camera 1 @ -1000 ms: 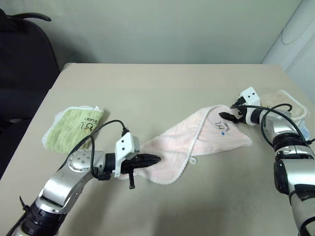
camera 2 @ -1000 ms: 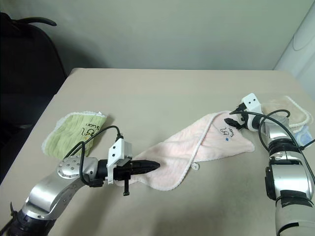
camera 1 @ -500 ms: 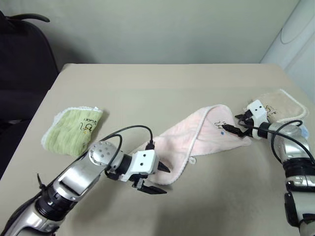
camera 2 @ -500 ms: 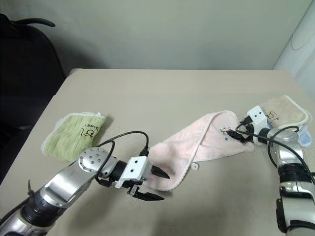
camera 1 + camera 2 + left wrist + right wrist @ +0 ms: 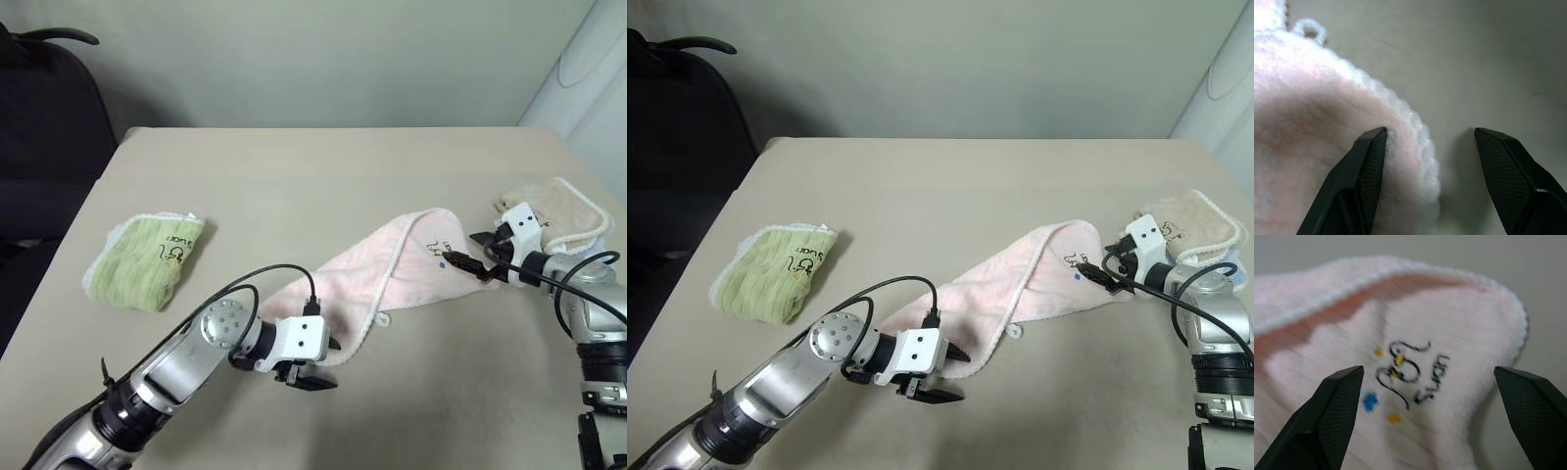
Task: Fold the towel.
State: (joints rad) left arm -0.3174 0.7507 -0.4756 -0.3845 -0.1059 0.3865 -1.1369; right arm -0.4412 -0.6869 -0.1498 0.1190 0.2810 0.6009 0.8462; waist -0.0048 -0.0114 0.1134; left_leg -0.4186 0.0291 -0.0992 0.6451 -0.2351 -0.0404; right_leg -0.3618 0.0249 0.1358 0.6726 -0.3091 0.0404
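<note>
Your pink towel [image 5: 392, 269] lies stretched in a crumpled diagonal band across the middle of the table [image 5: 323, 176], one end near the left gripper [image 5: 323, 364], the other by the right gripper [image 5: 477, 257]. Your left gripper's fingers are spread apart over the towel's rounded near corner, holding nothing. Your right gripper is wide open above the end with the dark printed mark [image 5: 1408, 372], also empty. A green folded towel [image 5: 145, 259] sits well apart on the left; a beige towel [image 5: 558, 211] lies beside the right arm.
</note>
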